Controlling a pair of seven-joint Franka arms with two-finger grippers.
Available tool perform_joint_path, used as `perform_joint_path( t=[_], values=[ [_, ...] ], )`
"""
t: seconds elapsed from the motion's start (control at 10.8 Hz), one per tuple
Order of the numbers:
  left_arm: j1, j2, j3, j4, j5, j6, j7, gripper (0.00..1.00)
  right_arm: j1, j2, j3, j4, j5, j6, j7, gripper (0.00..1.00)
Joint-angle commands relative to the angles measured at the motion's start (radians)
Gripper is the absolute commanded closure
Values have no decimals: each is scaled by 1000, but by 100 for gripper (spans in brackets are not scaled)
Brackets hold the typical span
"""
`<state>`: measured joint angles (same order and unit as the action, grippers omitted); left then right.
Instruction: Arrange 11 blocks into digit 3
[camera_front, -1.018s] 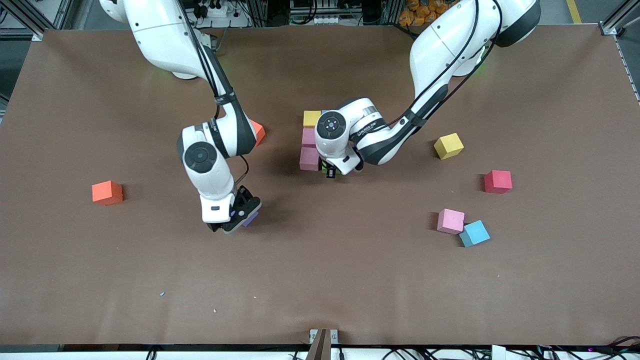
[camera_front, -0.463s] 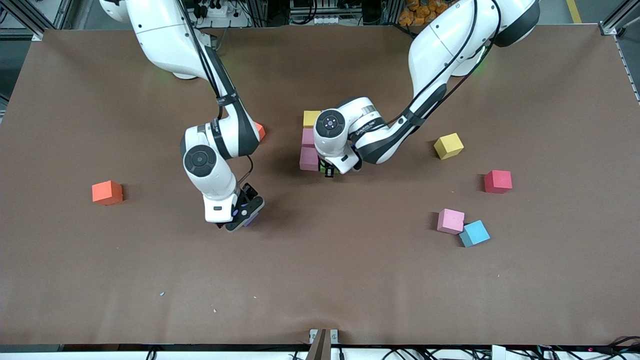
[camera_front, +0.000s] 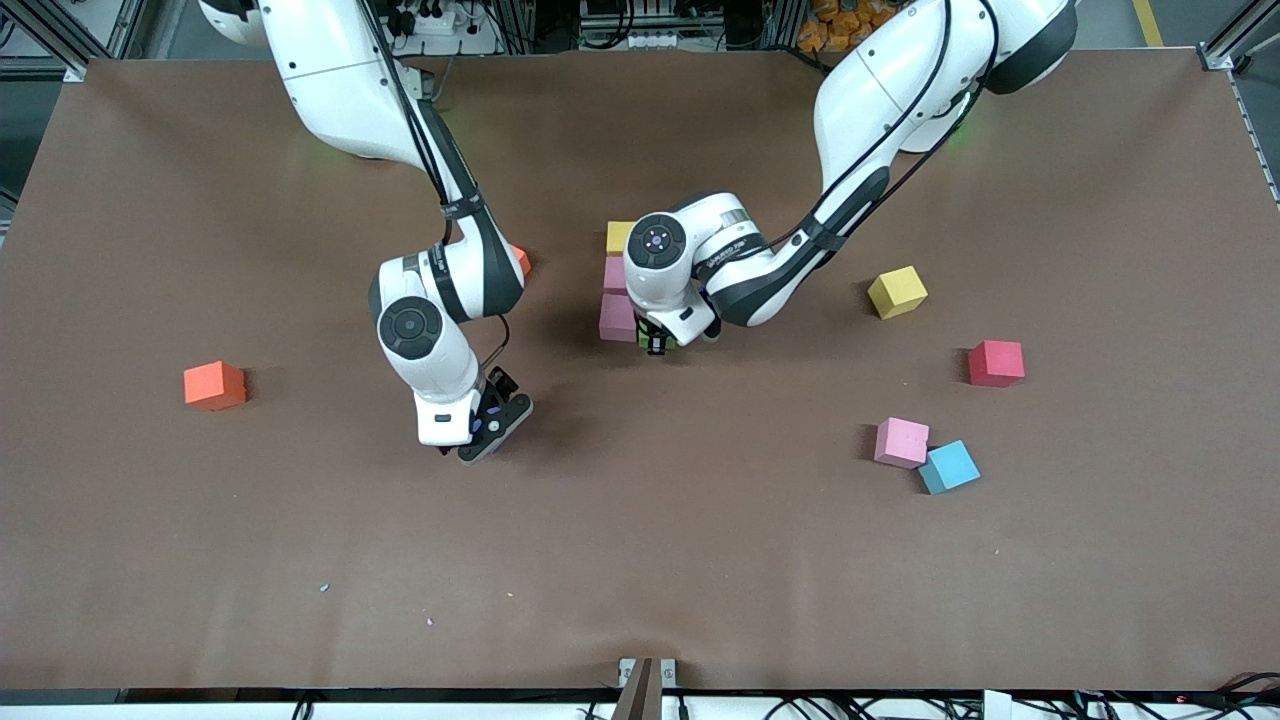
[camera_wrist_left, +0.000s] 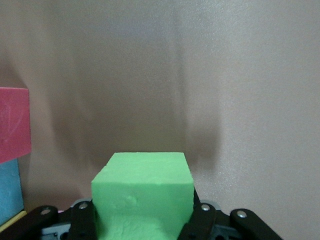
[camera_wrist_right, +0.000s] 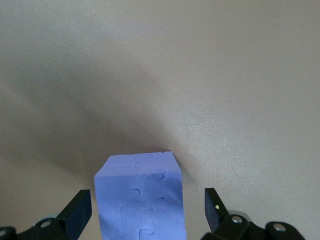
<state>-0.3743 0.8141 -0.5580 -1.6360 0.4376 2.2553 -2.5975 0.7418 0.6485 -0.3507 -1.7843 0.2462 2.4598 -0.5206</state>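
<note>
Front view: left gripper low beside the stack of blocks, just at its end nearer the camera; right gripper well apart, toward the right arm's end. Left wrist view: fingers clamped on a green block; pink block alongside. Right wrist view: fingers spread wide, clear of the purple block between them.

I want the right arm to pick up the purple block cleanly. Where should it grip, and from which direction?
Judging by its pose, grip the purple block on its two flat side faces, coming straight down from above. The right gripper is open with one finger on each side and gaps both ways, so lowering and closing squarely should do.
</note>
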Motion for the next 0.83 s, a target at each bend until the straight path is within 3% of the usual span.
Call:
perform_joint_path(
  t=[0.0,0.09,0.19,0.28,0.37,0.46,0.56,0.74],
  values=[
    [-6,10,7,-7,35,21,-26,1,1,16,1,-4,25,28,-27,5],
    [-20,8,7,-8,36,15,-21,0,1,23,1,-4,25,34,-27,10],
    [-20,5,7,-8,38,10,-16,0,1,25,1,-4,25,36,-27,23],
    [-18,0,7,-8,38,1,-16,0,1,25,1,-4,25,35,-25,53],
    [-18,-10,6,-8,38,-17,-15,0,1,23,1,-3,27,34,-21,76],
    [-17,-24,4,-7,38,-41,-13,0,1,20,1,0,44,33,-16,89],
    [-12,-39,3,-5,38,-58,-13,0,1,16,-1,0,115,22,-16,100],
    [-6,-55,-3,-2,36,-80,-12,0,8,11,-1,2,197,19,3,100]
  ],
)
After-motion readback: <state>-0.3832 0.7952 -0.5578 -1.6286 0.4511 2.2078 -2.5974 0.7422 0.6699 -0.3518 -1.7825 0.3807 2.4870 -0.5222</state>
